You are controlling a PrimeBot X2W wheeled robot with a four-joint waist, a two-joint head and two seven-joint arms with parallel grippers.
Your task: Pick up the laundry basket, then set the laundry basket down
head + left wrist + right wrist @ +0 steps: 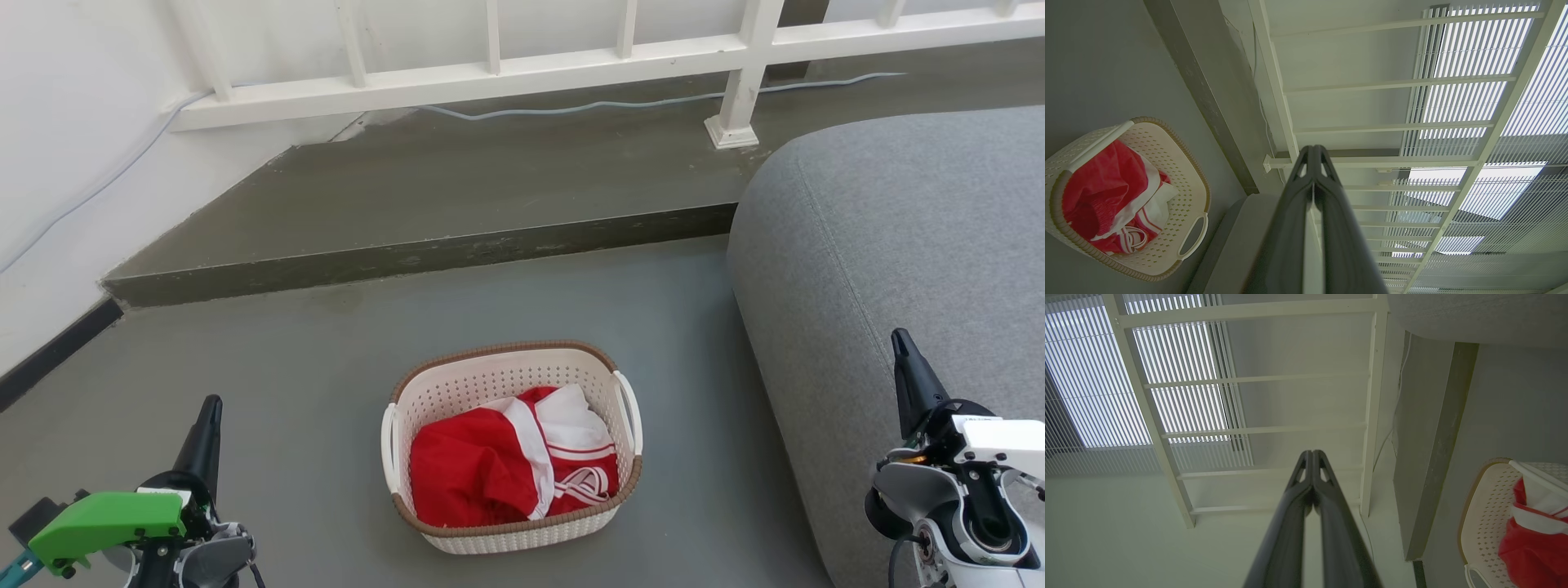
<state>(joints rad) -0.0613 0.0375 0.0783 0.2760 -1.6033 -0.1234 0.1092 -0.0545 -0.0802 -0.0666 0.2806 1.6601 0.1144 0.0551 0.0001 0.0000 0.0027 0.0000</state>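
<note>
Left gripper [211,412], right gripper [904,351]: jaws pressed together, empty, well apart from laundry basket [490,380] on floor [286,367]. Advised: part jaws, hook both loop handles [633,412] together, lift level.

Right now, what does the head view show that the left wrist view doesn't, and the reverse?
Head view: left gripper and right gripper together, either side of the laundry basket on the floor, neither touching it. Left wrist view: the left gripper's fingers pressed shut, slatted blinds behind the railing. Shared: the basket with its red-and-white garment, the grey sofa, the white railing.
</note>
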